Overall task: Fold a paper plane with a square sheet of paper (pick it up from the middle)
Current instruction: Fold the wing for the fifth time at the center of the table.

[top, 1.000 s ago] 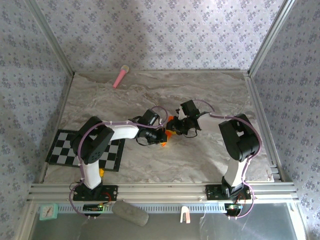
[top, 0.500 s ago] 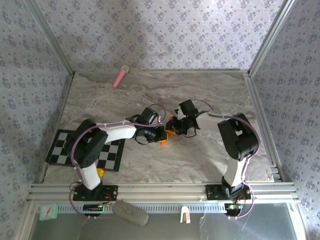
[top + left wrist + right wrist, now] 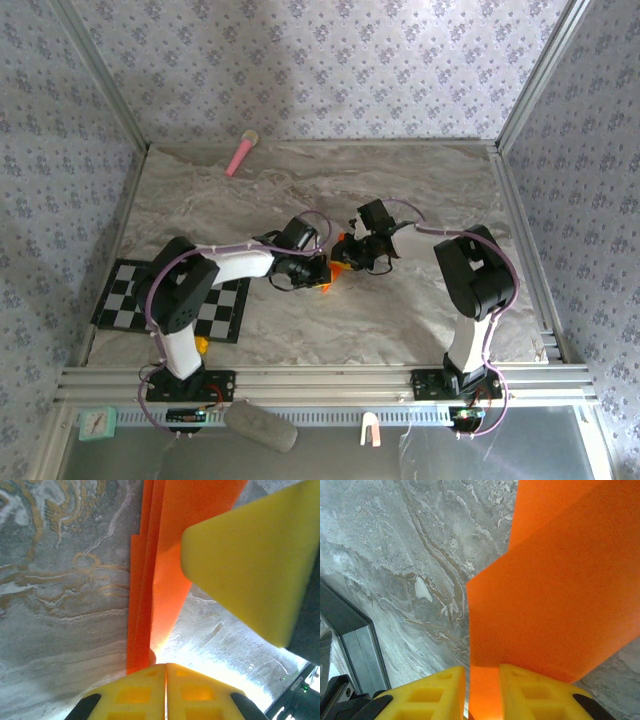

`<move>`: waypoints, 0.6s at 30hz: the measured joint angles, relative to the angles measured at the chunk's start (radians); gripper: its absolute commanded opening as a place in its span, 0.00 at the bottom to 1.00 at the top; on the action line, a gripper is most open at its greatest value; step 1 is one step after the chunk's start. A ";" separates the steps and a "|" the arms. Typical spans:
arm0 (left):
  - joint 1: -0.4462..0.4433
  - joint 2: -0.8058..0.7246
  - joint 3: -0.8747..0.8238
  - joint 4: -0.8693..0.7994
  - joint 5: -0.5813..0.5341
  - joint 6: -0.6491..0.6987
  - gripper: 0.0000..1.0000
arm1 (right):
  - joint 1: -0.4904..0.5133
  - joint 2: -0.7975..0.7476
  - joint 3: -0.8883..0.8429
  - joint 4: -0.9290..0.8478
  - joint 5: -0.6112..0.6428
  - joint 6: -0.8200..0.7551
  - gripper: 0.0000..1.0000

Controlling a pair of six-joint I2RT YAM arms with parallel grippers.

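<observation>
At the near-left corner of the bench [image 3: 420, 320], a checkered mat [image 3: 125, 290] lies flat, well apart from the work. Toward the bench's centre the two arms converge. There the left fingers [image 3: 318, 268] and right fingers [image 3: 352, 255] stand just beside each other, with the orange paper [image 3: 334, 272] between them.

In the left wrist view, the left fingers [image 3: 166, 690] are clenched tip to tip. The paper [image 3: 165, 555] runs away from them as a narrow, several-layered strip seen nearly edge-on. Its near end meets the fingertips, but whether a layer is caught there cannot be told. One yellow right finger [image 3: 250, 565] sits close against the strip's other face.

In the right wrist view, the right fingers [image 3: 455, 692] stand part open around the paper [image 3: 545, 605], which rises from the gap between them as overlapping folded panels. Whether the paper's lower edge touches the bench cannot be told.

Near the far edge, toward the far-left corner, a pink stick [image 3: 241, 153] lies untouched.

Judged from the stacked creases, the fold is well under way. The sheet is already a narrow layered body rather than a flat square, and the step in hand appears to be setting or refining a lengthwise crease. The next move probably calls for one set of fingers to anchor the body while the other turns a layer down as a wing. The pull should be light enough that the thin paper neither slips nor tears.
</observation>
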 measured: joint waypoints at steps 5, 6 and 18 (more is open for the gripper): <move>-0.005 0.007 0.000 0.000 0.000 -0.007 0.08 | 0.000 0.013 0.002 -0.008 0.000 0.000 0.25; -0.005 0.010 0.000 -0.001 0.000 -0.007 0.08 | 0.000 0.015 0.002 -0.010 0.000 0.000 0.25; -0.005 0.035 0.000 0.000 0.000 -0.007 0.07 | 0.003 0.017 0.003 -0.014 0.000 0.000 0.25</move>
